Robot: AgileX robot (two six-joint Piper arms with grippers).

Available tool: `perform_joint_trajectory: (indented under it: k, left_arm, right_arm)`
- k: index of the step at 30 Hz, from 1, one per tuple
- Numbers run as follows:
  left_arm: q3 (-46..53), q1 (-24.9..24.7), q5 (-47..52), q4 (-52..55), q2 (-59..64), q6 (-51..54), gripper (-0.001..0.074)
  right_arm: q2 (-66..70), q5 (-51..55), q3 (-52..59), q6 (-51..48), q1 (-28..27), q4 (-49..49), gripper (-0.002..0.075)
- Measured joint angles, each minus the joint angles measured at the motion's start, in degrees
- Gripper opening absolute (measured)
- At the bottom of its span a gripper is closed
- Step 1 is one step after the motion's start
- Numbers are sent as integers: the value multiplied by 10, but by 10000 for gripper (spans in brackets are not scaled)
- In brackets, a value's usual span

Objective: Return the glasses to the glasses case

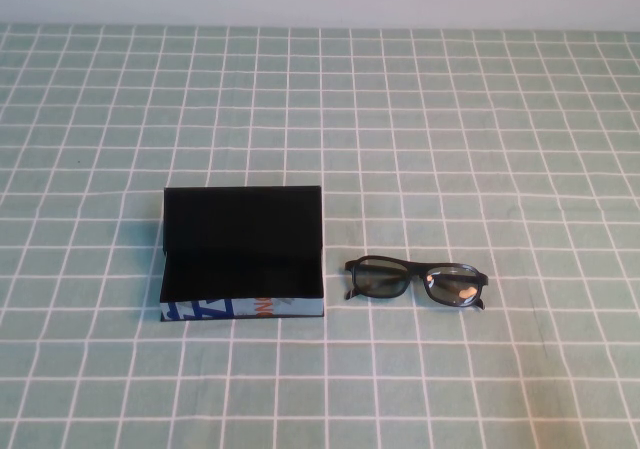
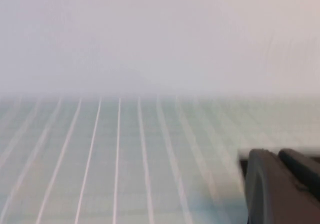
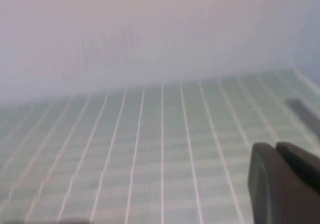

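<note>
Lying folded on the checked worktop (image 1: 480, 119) in the high view, the glasses (image 1: 416, 282), glossy black plastic, sit just right of the glasses case (image 1: 243, 255), a matte black box with its lid up; nothing is packed yet. The left wrist view shows the left gripper (image 2: 282, 184) over cloth; it is closed and empty. The right wrist view shows the right gripper (image 3: 285, 179) closed and empty.
</note>
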Motion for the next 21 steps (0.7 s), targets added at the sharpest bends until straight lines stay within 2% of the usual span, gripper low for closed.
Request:
perform_joint_trajectory:
  k: [6, 9, 21]
  left_arm:
    - [0, 0, -224, 1, 0, -1, 1]
    - [0, 0, -291, 3, 0, -1, 2]
    - [0, 0, -352, 1, 0, 1, 2]
  right_arm:
    - [0, -244, 0, 0, 0, 39, -11]
    - [0, -322, 0, 0, 0, 46, -11]
    - [0, -422, 0, 13, 0, 26, -11]
